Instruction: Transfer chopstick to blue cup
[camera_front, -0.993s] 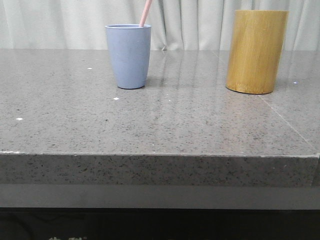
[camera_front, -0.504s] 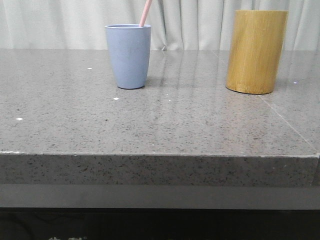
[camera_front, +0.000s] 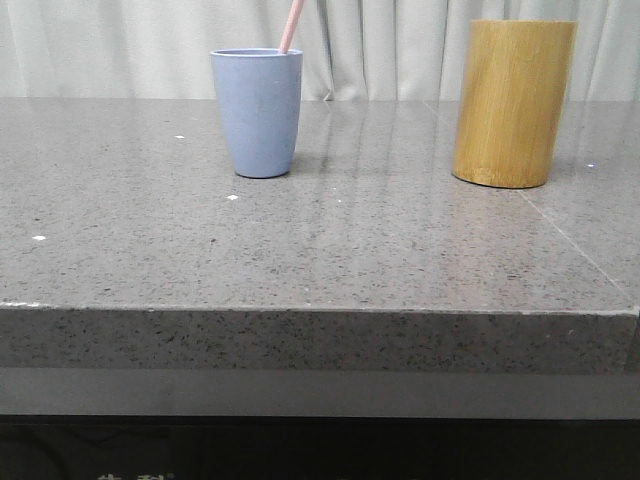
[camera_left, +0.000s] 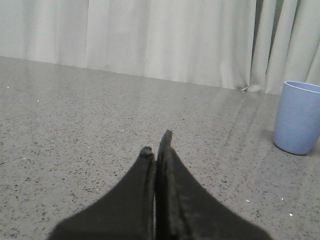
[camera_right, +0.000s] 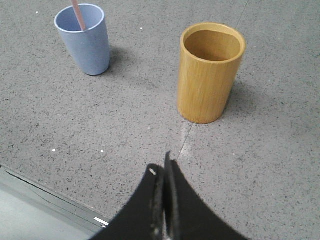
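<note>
So your chopstick (camera_front: 291, 26) is sitting inside the blue cup (camera_front: 258, 112), leaning toward the cup's right side in the front view and poking up past the rim and out of the top of the picture. From the right wrist view you can see the pink stick (camera_right: 78, 15) resting against the inside of the cup (camera_right: 85, 40). The cup stands upright on the grey speckled surface (camera_front: 320, 250), toward the back left. Well apart to its right is the wooden cylinder (camera_front: 513, 103), also upright, and in the right wrist view you can look down into it (camera_right: 211, 72).

Your left pincer (camera_left: 157, 145) has its two dark fingers pressed together with nothing between them, hovering low over the surface with the cup (camera_left: 299, 118) off to one side. Your right pincer (camera_right: 162, 167) is the same deal, fingers closed up tight and holding nothing, above the surface near its front edge. Pale curtains (camera_front: 130, 45) hang behind everything.
</note>
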